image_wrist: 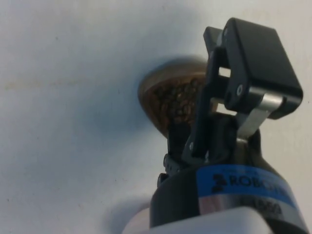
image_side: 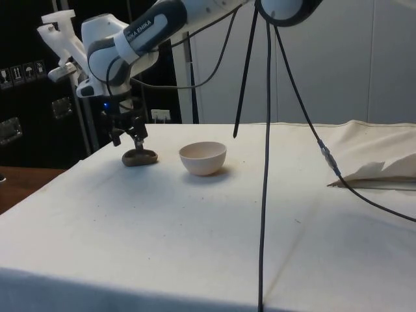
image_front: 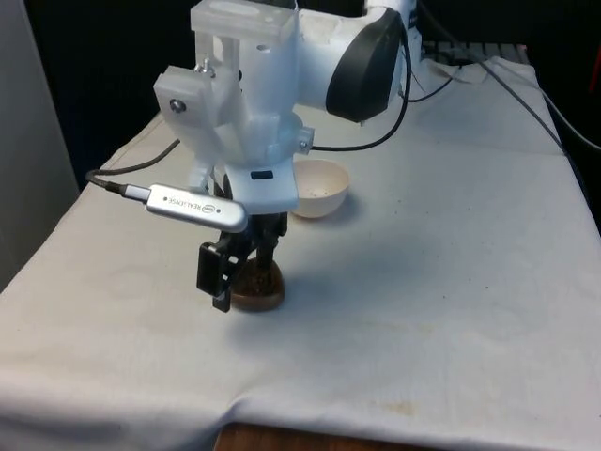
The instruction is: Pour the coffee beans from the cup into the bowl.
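Wrist view showed the gripper [image_wrist: 204,124] down at the cup [image_wrist: 168,100], its black fingers [image_wrist: 253,58] straddling one side of the rim — one finger appeared to sit inside the cup over the beans [image_wrist: 178,100], the other outside. The fingers were open, not pinching the rim. The cup was brown and low, filled with dark coffee beans, and it stood on the cloth [image_wrist: 63,97].

In the front view the gripper [image_front: 239,268] hung from the white arm [image_front: 282,66] right over the cup [image_front: 259,287], which stood upright on the cloth [image_front: 451,310] toward the front view's left. The bowl [image_front: 317,188] — pale and round — sat behind the cup, near it but apart.

In the side view the gripper [image_side: 129,133] reached down to the cup [image_side: 139,158], and the bowl [image_side: 203,158] stood just beside it on the cloth [image_side: 195,234]. A black cable [image_side: 265,162] hung across the view.
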You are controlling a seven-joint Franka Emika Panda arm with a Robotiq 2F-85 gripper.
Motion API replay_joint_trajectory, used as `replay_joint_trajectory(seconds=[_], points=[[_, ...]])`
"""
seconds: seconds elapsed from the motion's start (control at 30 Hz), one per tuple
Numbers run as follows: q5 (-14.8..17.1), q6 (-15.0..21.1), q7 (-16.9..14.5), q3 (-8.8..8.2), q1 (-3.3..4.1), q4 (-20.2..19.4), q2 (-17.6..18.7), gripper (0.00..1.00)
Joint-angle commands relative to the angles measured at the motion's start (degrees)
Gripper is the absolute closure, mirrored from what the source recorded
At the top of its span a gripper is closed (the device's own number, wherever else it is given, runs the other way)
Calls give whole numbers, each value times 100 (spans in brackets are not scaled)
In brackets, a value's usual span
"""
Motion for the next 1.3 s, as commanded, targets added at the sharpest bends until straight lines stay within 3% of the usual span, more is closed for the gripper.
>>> replay_joint_trajectory(seconds=[0.0,0.17,0.47,0.53,1.07,1.27], points=[[34,92,-52,29,-29,86,63,0],[115,401,-172,17,-34,57,115,0],[155,481,-315,0,-29,29,120,0],[160,464,-407,17,-57,126,183,0],[166,441,-905,0,-34,63,155,0],[149,172,-1123,0,-34,126,178,0]])
